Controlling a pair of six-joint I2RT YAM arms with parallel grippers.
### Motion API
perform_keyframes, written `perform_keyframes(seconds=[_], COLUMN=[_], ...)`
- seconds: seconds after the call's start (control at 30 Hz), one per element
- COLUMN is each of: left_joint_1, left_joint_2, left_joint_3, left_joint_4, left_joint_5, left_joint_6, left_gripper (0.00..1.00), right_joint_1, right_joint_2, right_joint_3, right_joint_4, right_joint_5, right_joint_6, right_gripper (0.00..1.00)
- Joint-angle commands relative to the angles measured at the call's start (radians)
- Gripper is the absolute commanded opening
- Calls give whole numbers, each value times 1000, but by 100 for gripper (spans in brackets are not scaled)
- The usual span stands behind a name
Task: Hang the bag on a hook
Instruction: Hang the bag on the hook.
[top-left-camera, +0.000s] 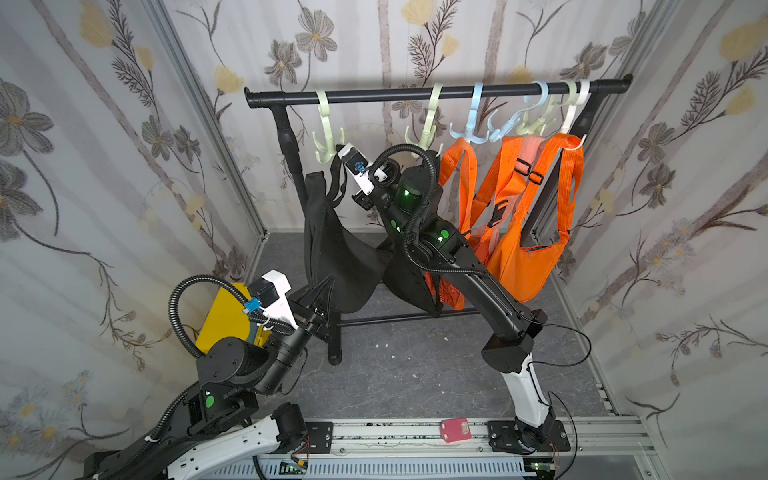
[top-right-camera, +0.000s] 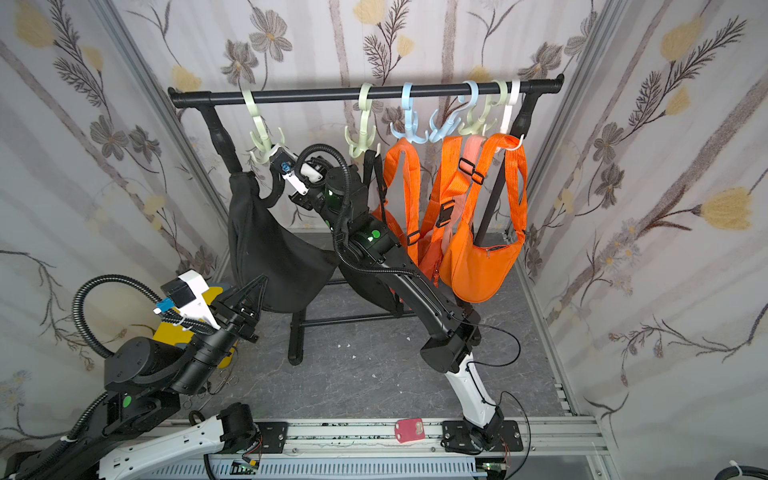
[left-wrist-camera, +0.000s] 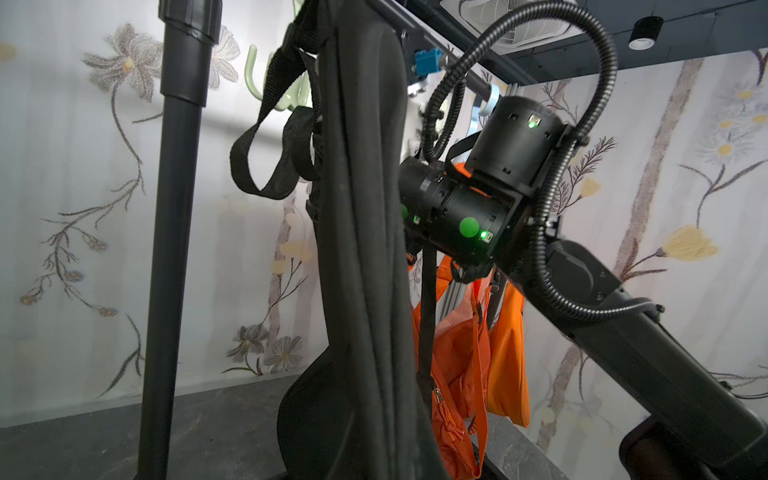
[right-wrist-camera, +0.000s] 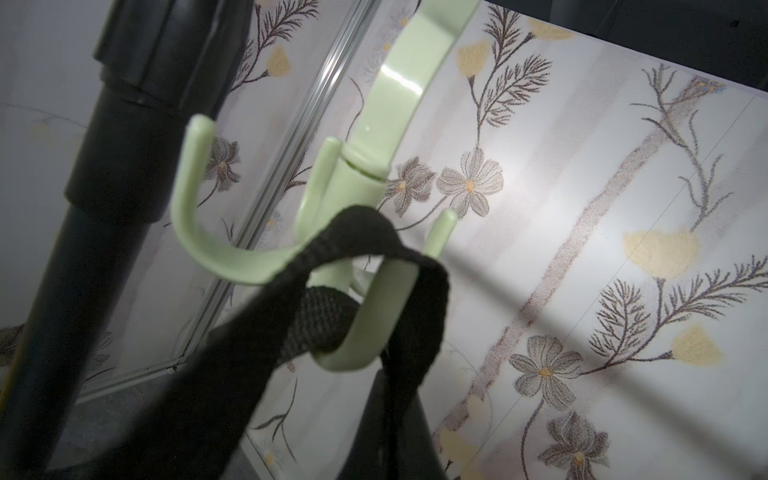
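The black bag (top-left-camera: 332, 249) hangs limp off the left end of the rack, below the black rail (top-left-camera: 395, 94). Its strap (right-wrist-camera: 374, 232) is looped over one prong of the leftmost green hook (right-wrist-camera: 361, 174), as the right wrist view shows from close by. The right gripper (top-left-camera: 340, 148) sits just beside that hook with its jaws closed. The wrist housing covers them in both top views, so I cannot tell whether the strap is pinched between them. The left gripper (top-left-camera: 330, 283) reaches in low, jaws pressed together on the bag's lower edge. In the left wrist view the bag's dark folds fill the middle of the picture. The bag's mouth is not in sight, so its inside stays unseen. A second black bag (top-left-camera: 409, 282) hangs from the next green hook (top-left-camera: 428, 133), partly behind the right arm. Further right, several orange bags (top-left-camera: 523, 266) hang bunched together. One of their straps sits on the white hook (top-left-camera: 575, 124) at the far end. The front orange bag shows a zip line across its top and looks flat. The rack's feet stand on the grey floor (top-left-camera: 415, 365).
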Motion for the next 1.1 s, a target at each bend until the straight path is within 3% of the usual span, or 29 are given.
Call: perform_keyframes(seconds=[0.0,0.23,0.63,0.87,1.07], left_joint_1=[1,1,1,13,114], left_joint_2=[-33,-114,-95,-44,30], left_joint_3=[-54,-164,-285,-422,-520], left_joint_4=[22,21,91,217,295], left_joint_5=[-37,-76,-82,-85,16], left_joint_6=[-48,-126,-190,-242,-330], left_gripper=[0,0,0,0,0], right_joint_1=[-3,-7,-37,-62,-62], right_joint_2=[-40,-121,-195,-333,-443], right_joint_3=[-34,-196,-340,-583,-763], right_joint_4=[-26,-38,-53,57,120], right_joint_5=[21,55,117,145,142], right_joint_6=[34,34,92,136,160], right_gripper=[0,0,0,0,22])
